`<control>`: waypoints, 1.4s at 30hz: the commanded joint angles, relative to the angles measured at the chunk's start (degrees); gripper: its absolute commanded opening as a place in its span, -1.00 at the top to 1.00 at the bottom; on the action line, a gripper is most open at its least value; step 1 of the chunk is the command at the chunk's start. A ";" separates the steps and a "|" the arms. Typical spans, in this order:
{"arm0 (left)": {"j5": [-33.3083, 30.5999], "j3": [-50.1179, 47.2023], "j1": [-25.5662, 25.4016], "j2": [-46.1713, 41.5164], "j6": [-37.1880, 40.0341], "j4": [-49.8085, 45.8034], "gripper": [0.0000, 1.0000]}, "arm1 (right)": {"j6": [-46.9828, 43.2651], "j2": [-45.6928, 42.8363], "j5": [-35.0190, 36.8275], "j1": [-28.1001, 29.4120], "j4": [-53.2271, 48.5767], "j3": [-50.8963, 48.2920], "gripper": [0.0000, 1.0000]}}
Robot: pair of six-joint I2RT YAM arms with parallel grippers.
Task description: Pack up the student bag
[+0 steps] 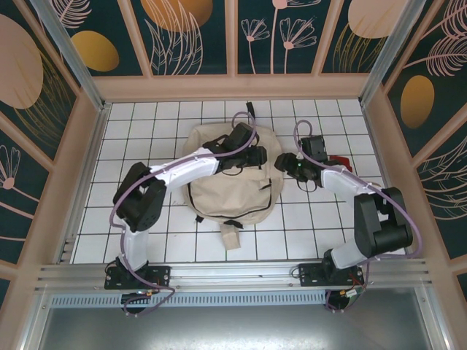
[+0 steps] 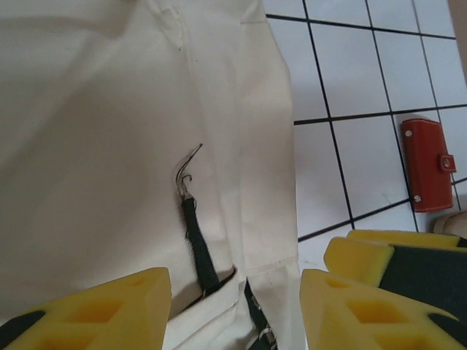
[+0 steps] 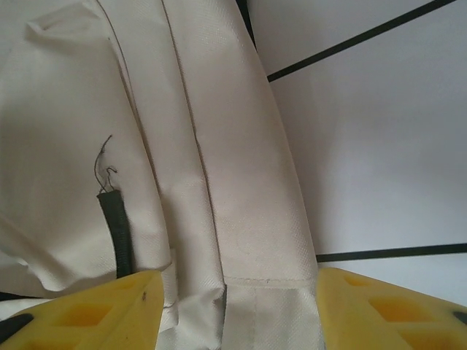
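Hovering open over the bag (image 1: 228, 195) at its zipper pull (image 2: 193, 222): left gripper (image 2: 235, 295). Right gripper (image 3: 239, 295) brackets the bag edge; grip unclear.

Bare tiles (image 1: 306, 219) around student bag (image 1: 226, 197)

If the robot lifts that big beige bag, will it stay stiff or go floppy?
Probably floppy: the student bag lies flat and creased on the table. It is likely light, since it looks unstuffed. Its strap would probably dangle.
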 commanded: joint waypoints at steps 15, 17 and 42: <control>-4.26 16.86 -0.05 15.11 -3.25 -12.52 0.28 | -3.79 7.37 -8.64 -3.31 6.79 0.52 -0.02; -2.72 17.23 -0.05 15.51 -3.38 -12.22 0.35 | -3.86 8.07 -9.37 -3.30 7.22 0.54 0.00; -4.34 18.32 0.06 16.52 -0.60 -14.09 1.00 | -5.10 11.88 -8.02 -2.93 6.84 0.93 0.04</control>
